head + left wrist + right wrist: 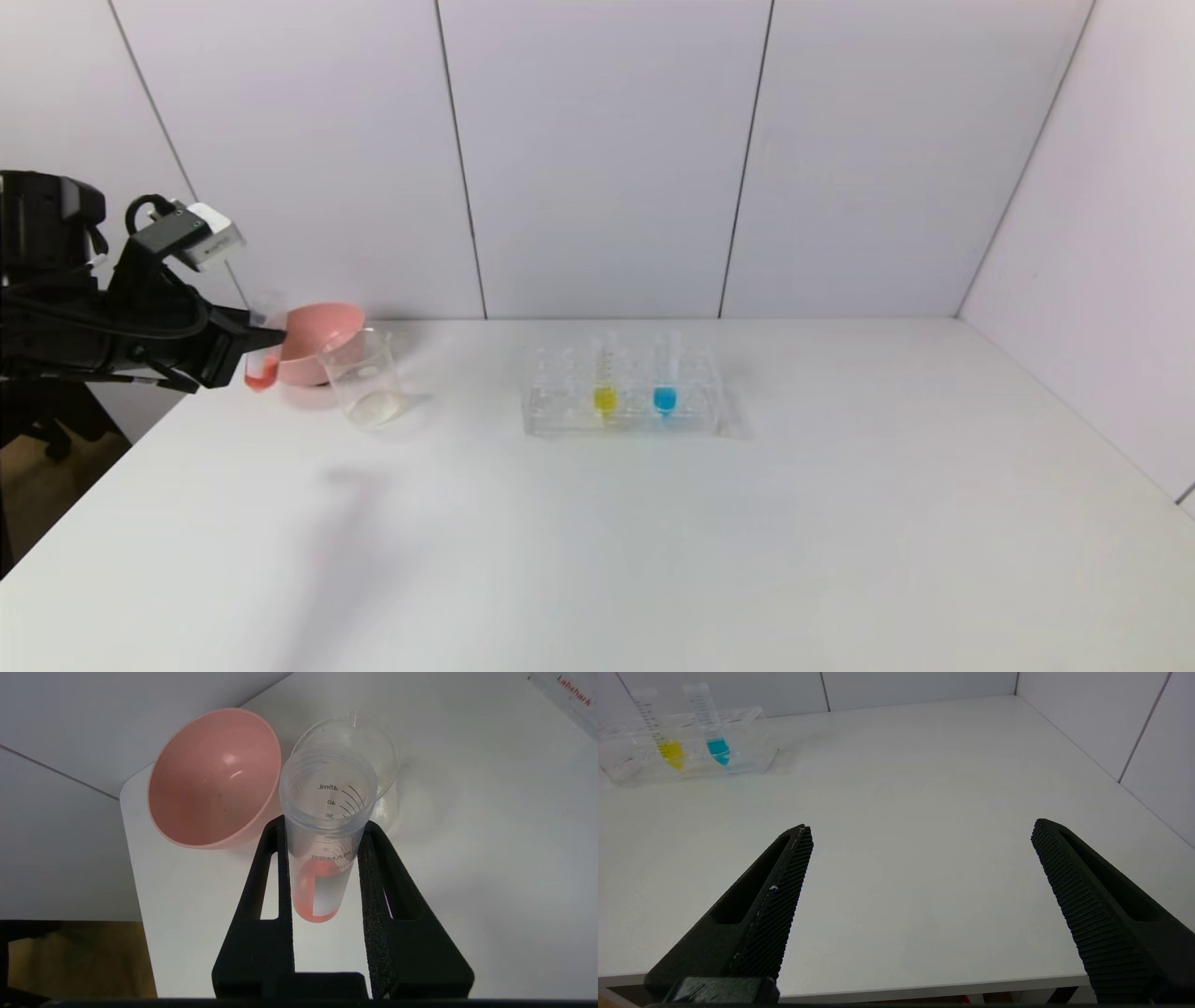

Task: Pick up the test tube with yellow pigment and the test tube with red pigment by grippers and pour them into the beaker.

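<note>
My left gripper is shut on the test tube with red pigment, holding it tilted just left of the beaker and in front of the pink bowl; the tube's red tip hangs below the fingers. In the left wrist view the beaker stands just beyond the tube's open mouth. The test tube with yellow pigment stands in the clear rack, also in the right wrist view. My right gripper is open and empty above the table's front edge, out of the head view.
A pink bowl sits behind the beaker at the table's back left corner. A tube with blue liquid stands in the rack beside the yellow one. White walls close the back and right.
</note>
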### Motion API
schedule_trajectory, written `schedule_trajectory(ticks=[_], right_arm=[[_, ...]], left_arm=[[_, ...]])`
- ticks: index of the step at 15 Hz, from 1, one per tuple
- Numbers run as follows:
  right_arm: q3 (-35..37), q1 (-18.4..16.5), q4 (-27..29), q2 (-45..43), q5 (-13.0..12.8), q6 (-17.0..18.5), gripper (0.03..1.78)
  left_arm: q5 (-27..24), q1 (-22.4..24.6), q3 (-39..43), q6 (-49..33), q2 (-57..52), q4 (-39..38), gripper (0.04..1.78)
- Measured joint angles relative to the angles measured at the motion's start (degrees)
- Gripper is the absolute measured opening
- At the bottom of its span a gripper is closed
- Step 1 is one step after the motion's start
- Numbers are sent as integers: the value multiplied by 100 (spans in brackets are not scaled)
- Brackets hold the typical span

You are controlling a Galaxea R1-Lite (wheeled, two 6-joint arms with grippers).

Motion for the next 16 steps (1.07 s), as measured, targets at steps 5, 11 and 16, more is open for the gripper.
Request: schedule_trajectory(ticks=[5, 11, 16], right_arm=[[0, 0, 2, 0, 0, 2, 171], [0, 0, 0, 0, 0, 0, 171], [0, 0, 2, 0, 2, 2, 171]], left_arm=[[240, 15, -1386, 683, 774, 1128, 43], [614, -74, -2803, 1207, 1428, 2699, 43], [1061, -210, -4262, 1570, 1864, 4306, 43]])
